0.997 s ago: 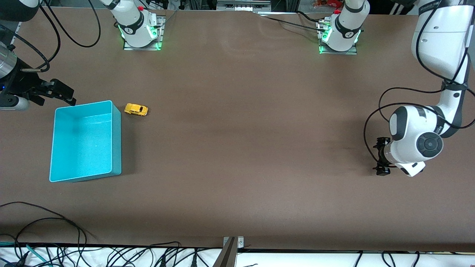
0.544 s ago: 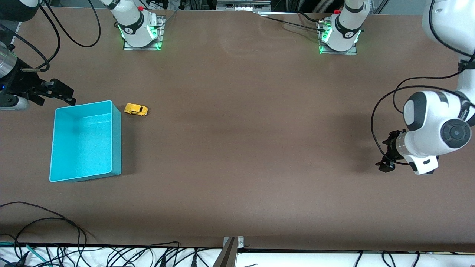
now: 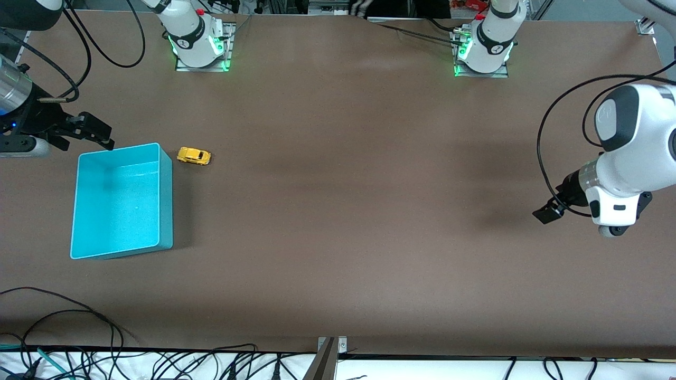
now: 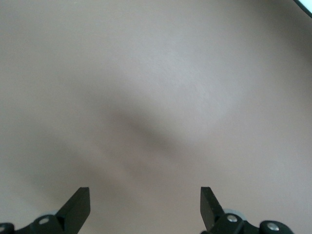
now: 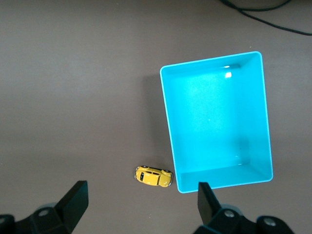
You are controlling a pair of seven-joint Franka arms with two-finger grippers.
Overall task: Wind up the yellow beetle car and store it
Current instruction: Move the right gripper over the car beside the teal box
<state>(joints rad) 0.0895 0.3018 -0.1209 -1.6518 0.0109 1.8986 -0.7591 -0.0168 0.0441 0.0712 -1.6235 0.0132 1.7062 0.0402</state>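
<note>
Surface: a broad brown table [image 3: 343,211], matte and plain, with soft shadows across its middle.
Room: black cables [image 3: 105,359] trailed along the table edge nearest the front camera; two arm bases with green lights stood along the farthest edge, both belonging to other arms.
Yellow beetle car [image 3: 194,155]: stood on its wheels on the bare table, just beside the corner of the turquoise bin [image 3: 166,211] farthest from the front camera, on the side toward the left arm's end. A narrow gap seemed to separate car and bin wall; the right wrist view showed the same pairing, car [image 5: 153,176] by the bin's corner [image 5: 168,122].
Turquoise bin: open-topped, rectangular, nothing seen inside it, at the right arm's end of the table.
Right gripper [image 3: 97,134]: held up over the table just off the bin's farthest corner, fingers spread wide, nothing between them. Its fingertips [image 5: 78,197] framed the car and bin below. The car lay near it, a short way toward the table's middle.
Left gripper [image 3: 549,211]: over bare table at the left arm's end, well apart from the car, fingers [image 4: 80,204] spread with only brown surface between them.
</note>
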